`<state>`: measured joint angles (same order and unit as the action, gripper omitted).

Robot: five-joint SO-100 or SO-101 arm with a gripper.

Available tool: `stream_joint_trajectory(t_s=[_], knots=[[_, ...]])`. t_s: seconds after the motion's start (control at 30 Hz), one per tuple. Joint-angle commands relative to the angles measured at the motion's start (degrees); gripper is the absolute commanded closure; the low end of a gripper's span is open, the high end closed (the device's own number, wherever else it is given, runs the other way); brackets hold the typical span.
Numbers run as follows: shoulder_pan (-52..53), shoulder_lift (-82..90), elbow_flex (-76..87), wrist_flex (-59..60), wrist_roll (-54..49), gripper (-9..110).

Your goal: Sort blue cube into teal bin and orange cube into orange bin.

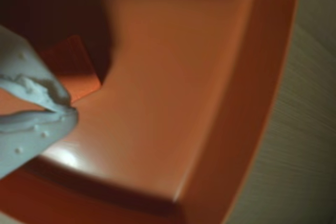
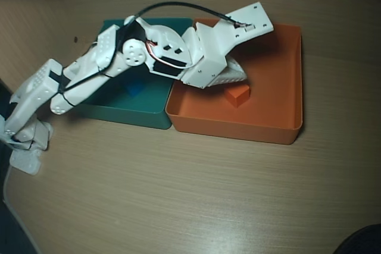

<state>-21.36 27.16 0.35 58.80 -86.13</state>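
Orange cube (image 2: 237,94): it sits on the floor of the orange bin (image 2: 280,105), about midway between the side walls. In the wrist view it lies half in shadow at the left, just past the fingertips.
Blue cube (image 2: 135,90): inside the teal bin (image 2: 128,113), mostly hidden under the arm; only 1 patch of blue shows in the overhead view.
Gripper (image 2: 237,79): it hangs right over the orange cube, low in the orange bin. In the wrist view 2 pale fingers reach in from the left edge, their tips just beside the cube. The jaws are clenched, with nothing between them.
Handling: the cube looks small, stiff and light, with plain flat faces, so I would guess it neither crushes nor weighs much. Smooth faces may slip.
Where to hold: 2 opposite side faces, squarely, if it ever needs lifting again.
Task so far: by the look of it, both cubes lie in their matching bins.
In the way: the low bin walls, and the shared edge where the 2 bins touch. The arm's own body and black cable (image 2: 172,6) stretch across the teal bin.
Surroundings: a wooden table (image 2: 178,194), bare around the bins.
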Motion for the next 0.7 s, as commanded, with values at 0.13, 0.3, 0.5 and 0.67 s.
stream_joint_trajectory(t_s=[0.13, 0.3, 0.5, 0.67], knots=[[3.87, 32.34, 22.94, -0.97, 0.00, 107], [8.96, 50.89, 43.33, -0.53, -0.26, 107], [16.00, 70.22, 66.71, -0.97, -0.35, 107], [19.69, 82.79, 83.76, -0.97, -0.26, 107]])
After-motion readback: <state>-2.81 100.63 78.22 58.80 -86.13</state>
